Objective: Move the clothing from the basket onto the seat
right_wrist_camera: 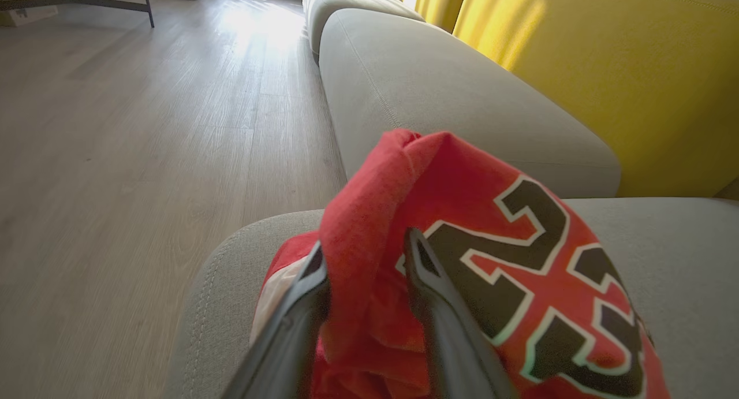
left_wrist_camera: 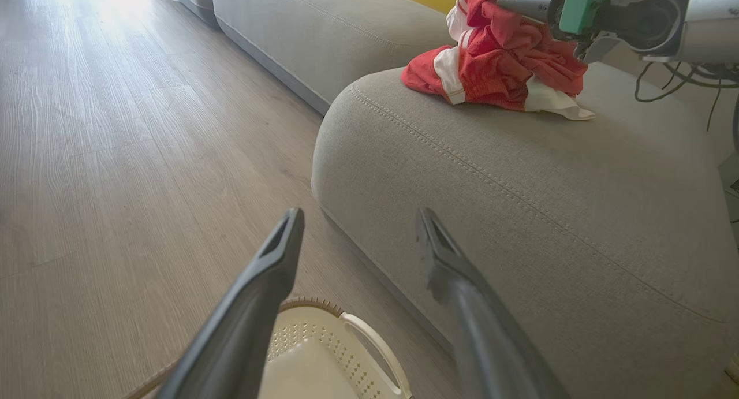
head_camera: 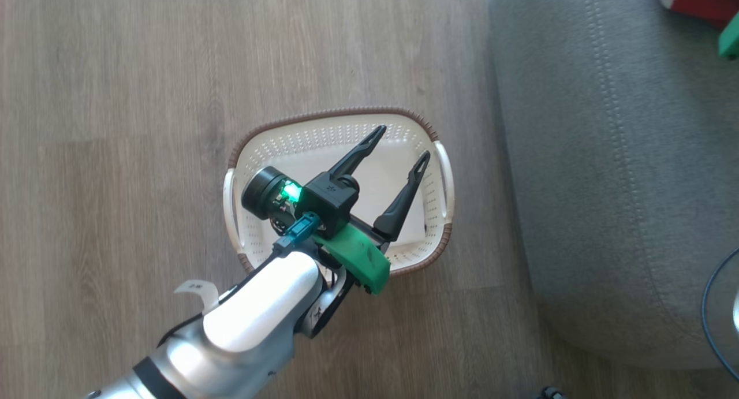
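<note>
- Clothing (left_wrist_camera: 502, 64): a red heap with white trim is lying on top of the seat (left_wrist_camera: 519, 174), near its rounded end. The jersey (right_wrist_camera: 462, 214) with the black 23 is draping over the heap.
- Right gripper (right_wrist_camera: 365, 243): its two fingers are pinching an upright fold of the jersey between them, directly above the heap. In the right wrist view the number is running off to the right of the fingers.
- Key relation: the fabric is already sitting over the cushion, so the coming move is probably a release and a lift away. The right arm is by far the nearer one.
- Basket (head_camera: 340, 115): it is standing on the floor (head_camera: 144, 127) just beside the seat's edge. Its cream bottom, where visible past the arm, is looking bare.
- Left gripper (head_camera: 403, 141): it is hovering over the basket with fingers spread wide, holding nothing, well apart from the heap.
- Surroundings: yellow cushions (right_wrist_camera: 606, 70) are rising behind the seat, and dark cables (left_wrist_camera: 658, 81) are hanging near the right arm. Nothing appears to be standing between gripper and cushion. Loose fabric catching on a finger is the likely snag.
</note>
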Robot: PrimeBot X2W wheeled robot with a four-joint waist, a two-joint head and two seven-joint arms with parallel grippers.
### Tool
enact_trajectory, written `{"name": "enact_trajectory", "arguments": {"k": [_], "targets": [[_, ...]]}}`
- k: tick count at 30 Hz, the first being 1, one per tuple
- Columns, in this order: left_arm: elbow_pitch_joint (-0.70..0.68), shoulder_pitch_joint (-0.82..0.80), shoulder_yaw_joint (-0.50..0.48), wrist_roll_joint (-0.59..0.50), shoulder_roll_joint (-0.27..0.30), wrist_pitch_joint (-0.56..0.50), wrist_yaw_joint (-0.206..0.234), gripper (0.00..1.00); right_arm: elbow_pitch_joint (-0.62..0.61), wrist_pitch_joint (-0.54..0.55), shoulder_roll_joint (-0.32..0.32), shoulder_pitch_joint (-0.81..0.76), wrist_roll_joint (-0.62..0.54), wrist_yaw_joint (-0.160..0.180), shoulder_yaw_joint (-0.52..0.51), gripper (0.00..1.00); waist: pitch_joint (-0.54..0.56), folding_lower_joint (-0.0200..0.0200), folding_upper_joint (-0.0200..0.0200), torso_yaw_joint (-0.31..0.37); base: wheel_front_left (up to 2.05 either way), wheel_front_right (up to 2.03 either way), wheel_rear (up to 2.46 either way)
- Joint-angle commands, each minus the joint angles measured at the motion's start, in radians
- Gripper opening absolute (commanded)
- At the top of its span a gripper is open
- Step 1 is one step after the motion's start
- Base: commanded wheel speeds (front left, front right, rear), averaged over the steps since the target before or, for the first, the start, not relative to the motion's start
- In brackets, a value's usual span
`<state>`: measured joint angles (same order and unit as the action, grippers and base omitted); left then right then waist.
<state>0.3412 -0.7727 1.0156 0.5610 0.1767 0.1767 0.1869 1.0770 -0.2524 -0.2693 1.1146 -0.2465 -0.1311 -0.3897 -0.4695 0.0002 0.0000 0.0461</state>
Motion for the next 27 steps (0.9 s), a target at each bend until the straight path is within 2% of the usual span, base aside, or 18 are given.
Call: {"name": "enact_trajectory", "arguments": {"k": [1,8,15,20,27], "targets": [[-0.025,-0.018,-0.028,0.002,0.022,0.006,0.009,1.0,-0.046,-0.009,0.009,-0.009,0.005,0.0,0.019,1.0,0.014,-0.0002,0.0,0.011,0.0,0.0,0.0],[-0.01,0.007,-0.05,0.032,0.035,0.022,0.01,1.0,-0.117,-0.009,0.04,-0.086,0.079,0.0,0.132,1.0,0.079,-0.0002,0.0,0.047,0.0,0.0,0.0],[0.009,0.048,-0.085,0.068,0.049,0.048,0.017,1.0,-0.154,-0.009,0.043,-0.16,0.177,0.0,0.239,1.0,0.17,-0.0002,0.0,0.061,0.0,0.0,0.0],[0.016,0.095,-0.126,0.096,0.061,0.067,0.034,1.0,-0.177,-0.009,0.047,-0.209,0.232,0.0,0.287,1.0,0.246,-0.0002,0.0,0.044,0.0,0.0,0.0],[-0.008,0.19,-0.218,0.126,0.095,0.082,0.091,1.0,-0.247,-0.009,0.056,-0.292,0.313,0.0,0.36,1.0,0.341,-0.0002,0.0,-0.007,0.0,0.0,0.0]]}}
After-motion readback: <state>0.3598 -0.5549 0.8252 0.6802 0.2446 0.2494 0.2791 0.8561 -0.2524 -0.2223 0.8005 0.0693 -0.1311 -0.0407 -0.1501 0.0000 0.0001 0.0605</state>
